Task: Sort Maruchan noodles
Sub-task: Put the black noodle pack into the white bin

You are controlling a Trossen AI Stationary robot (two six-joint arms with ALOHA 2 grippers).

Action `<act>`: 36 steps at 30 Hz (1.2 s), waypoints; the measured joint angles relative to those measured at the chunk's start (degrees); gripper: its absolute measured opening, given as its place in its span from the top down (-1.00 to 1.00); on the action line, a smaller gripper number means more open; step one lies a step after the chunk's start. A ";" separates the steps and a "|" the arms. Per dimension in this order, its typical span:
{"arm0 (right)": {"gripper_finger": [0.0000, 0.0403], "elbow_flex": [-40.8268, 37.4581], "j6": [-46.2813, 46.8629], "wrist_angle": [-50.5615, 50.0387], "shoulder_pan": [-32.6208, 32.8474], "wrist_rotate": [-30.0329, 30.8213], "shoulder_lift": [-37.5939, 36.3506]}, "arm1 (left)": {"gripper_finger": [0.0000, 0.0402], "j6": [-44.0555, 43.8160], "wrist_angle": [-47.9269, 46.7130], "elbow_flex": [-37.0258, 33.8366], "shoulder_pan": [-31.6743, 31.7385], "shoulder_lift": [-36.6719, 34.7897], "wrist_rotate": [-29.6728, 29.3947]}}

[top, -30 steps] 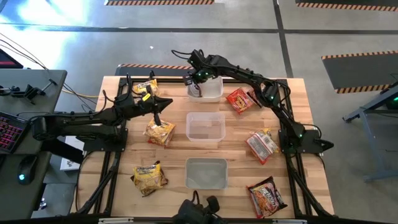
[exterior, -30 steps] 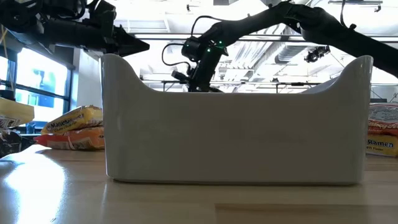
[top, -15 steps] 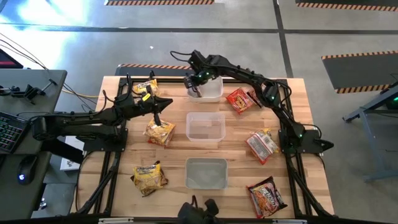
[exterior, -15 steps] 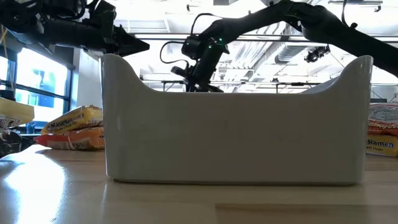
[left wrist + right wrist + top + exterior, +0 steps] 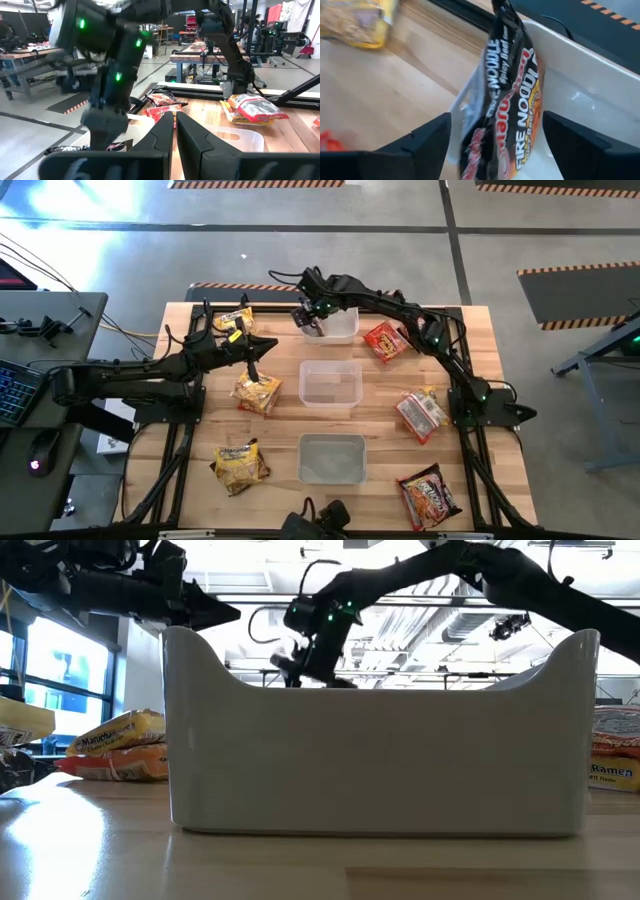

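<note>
Right wrist view | we see right hand (image 5: 492, 137) spread apart, dark noodle packet (image 5: 507, 100) between its fingers over far tub (image 5: 335, 322) | left hand (image 5: 252, 368) pressed together above yellow packet (image 5: 256, 392) on desk (image 5: 385, 395)

place: workshop/lab | evidence: striped floor tape (image 5: 578, 272); workbenches (image 5: 200, 52); exposed ceiling ducts (image 5: 420, 640)

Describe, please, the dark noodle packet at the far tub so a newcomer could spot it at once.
Start at the wooden table and its row of three tubs. Go to the far tub, where the right claw hangs open at its left edge. The dark packet stands on end over that tub's rim, printed "Fire Noodle"; the other packets are mostly yellow or red and lie on the table.
</note>
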 joint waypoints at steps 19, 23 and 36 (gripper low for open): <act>0.89 0.02 3.33 1.80 -0.76 -1.49 2.34 | 0.94 0.00 -0.04 0.01 0.00 0.00 0.35; 0.93 0.40 7.90 1.77 -0.98 -1.57 2.15 | 0.94 -0.17 -0.07 0.01 0.00 0.00 0.37; 0.94 0.46 23.42 5.51 0.04 1.96 0.85 | 0.94 -1.16 -0.19 0.00 0.00 0.00 0.59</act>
